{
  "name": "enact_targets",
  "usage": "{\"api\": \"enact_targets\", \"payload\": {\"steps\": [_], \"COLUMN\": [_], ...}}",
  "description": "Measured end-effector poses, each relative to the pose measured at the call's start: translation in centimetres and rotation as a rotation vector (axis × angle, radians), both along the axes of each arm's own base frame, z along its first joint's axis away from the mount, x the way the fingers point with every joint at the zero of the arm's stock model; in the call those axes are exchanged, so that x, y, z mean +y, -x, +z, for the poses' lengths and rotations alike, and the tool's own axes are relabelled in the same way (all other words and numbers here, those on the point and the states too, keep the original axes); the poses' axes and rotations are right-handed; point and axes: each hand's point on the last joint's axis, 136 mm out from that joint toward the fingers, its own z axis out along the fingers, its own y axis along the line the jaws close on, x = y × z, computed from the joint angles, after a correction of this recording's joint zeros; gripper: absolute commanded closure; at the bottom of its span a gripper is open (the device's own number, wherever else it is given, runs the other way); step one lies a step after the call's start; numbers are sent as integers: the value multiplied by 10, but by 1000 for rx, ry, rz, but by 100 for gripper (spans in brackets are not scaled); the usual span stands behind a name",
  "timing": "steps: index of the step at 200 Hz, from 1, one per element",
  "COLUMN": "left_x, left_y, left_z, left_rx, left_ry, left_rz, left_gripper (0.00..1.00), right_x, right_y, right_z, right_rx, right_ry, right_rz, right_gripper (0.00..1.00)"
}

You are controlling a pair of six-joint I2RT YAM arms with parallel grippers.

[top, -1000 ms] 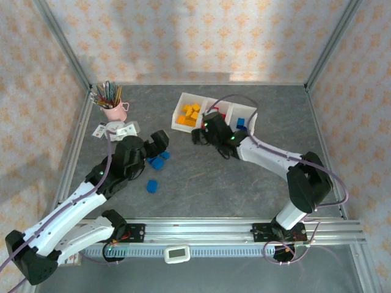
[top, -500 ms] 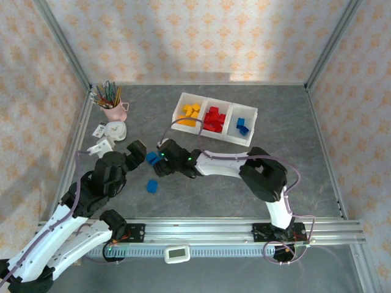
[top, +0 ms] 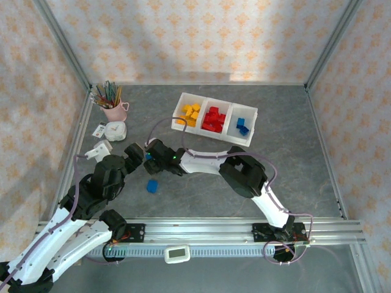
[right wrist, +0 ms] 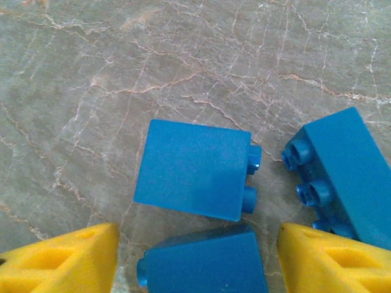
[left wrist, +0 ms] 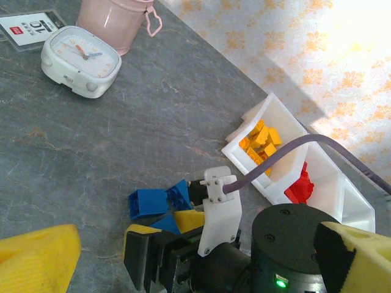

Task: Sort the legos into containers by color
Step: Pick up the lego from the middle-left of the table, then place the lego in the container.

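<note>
1. The translucent white three-bin plastic tray, upper centre, held yellow plastic bricks left, red bricks middle, blue bricks right.
2. The right gripper stood spread around a loose blue brick, centre-left on the table.
3. The left gripper gaped empty.

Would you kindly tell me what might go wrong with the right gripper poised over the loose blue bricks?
1. The right gripper stands open astride one blue brick, with the square blue brick and the long blue brick close by; closing may well nudge or catch a neighbour.
2. In the top view the left gripper sits right beside it, so the two arms might collide.
</note>
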Motion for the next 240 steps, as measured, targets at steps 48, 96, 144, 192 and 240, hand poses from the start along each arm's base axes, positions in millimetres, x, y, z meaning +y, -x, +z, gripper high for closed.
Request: {"api": "enact_targets", "payload": {"steps": [48, 96, 144, 192, 240], "left_x": [0, -1, -13, -46, -87], "left_y": [0, -1, -9, -33, -61], "left_z": [-6, -7, -8, -8, -16], "left_rx": [12, 18, 25, 34, 47], "left_ry": [-8, -12, -11, -14, -10], "left_rz": [0, -1, -42, -153, -276], "left_gripper": [1, 1, 1, 1, 1], "right_x": [-2, -13, -63, -158, -295], "right_y": [-3, 3, 19, -30, -112], "right_z": [-12, -11, 28, 96, 111], "right_rx": [-15, -12, 0, -27, -52], "right_ry": [41, 59, 39, -94, -124], "right_rz": [7, 11, -32, -302, -706], "right_gripper": [60, 71, 71, 70, 69]}}
